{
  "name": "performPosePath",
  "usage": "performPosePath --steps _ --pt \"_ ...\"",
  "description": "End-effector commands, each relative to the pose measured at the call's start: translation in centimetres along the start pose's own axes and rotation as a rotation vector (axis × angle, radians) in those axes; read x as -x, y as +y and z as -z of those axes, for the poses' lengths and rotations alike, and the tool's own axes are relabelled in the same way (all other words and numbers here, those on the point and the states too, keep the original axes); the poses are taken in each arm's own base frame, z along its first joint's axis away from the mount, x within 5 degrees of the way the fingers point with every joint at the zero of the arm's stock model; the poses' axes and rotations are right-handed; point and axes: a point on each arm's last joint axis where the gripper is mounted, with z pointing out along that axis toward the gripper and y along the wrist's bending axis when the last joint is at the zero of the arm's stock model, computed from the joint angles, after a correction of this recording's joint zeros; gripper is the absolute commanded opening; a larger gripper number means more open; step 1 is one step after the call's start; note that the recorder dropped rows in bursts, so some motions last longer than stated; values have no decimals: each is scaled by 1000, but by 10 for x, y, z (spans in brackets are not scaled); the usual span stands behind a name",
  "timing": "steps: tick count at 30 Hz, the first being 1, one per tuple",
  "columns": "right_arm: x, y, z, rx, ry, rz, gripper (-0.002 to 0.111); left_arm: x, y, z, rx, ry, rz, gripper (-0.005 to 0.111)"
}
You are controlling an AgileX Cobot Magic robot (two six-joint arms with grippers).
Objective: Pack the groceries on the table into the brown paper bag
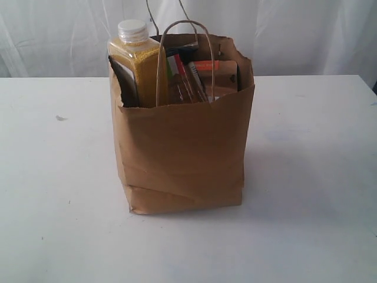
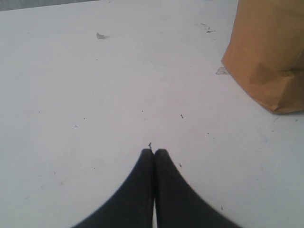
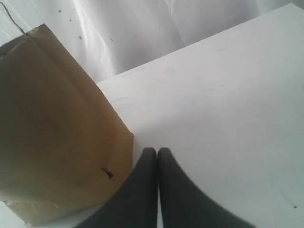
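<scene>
Table (image 1: 59, 224): wide white top, no groceries showing loose on it in any view.

Brown paper bag (image 1: 182, 153): upright mid-table, mouth open, handles up. It stands square, so the load sits steady.

Inside, tallest first: yellow-grain bottle (image 1: 138, 59) upright at the left wall, cap above the rim. Spaghetti packet (image 1: 178, 72) stands on end mid-bag, too long to lie flat. Kraft pouch (image 1: 222, 73) is against the right side. Jars not visible; I judge them lower down.

My left gripper (image 2: 154, 153): jaws clenched, empty, low over bare table, bag corner nearby. My right gripper (image 3: 156, 152): clenched, empty, close beside the bag's wall. Packing looks done.
</scene>
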Motion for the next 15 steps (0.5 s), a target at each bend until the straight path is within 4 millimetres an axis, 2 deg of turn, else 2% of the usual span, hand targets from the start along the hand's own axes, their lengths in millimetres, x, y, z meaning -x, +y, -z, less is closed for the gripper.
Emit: performPosePath --steps 1,5,15 --pt "-12 -2 -4 25 9 180 0 -2 0 0 2 5 -2 0" --pt "-24 -3 -9 71 -24 402 0 -2 0 0 2 5 -2 0" --pt "-38 -10 -8 64 9 402 0 -2 0 0 2 5 -2 0"
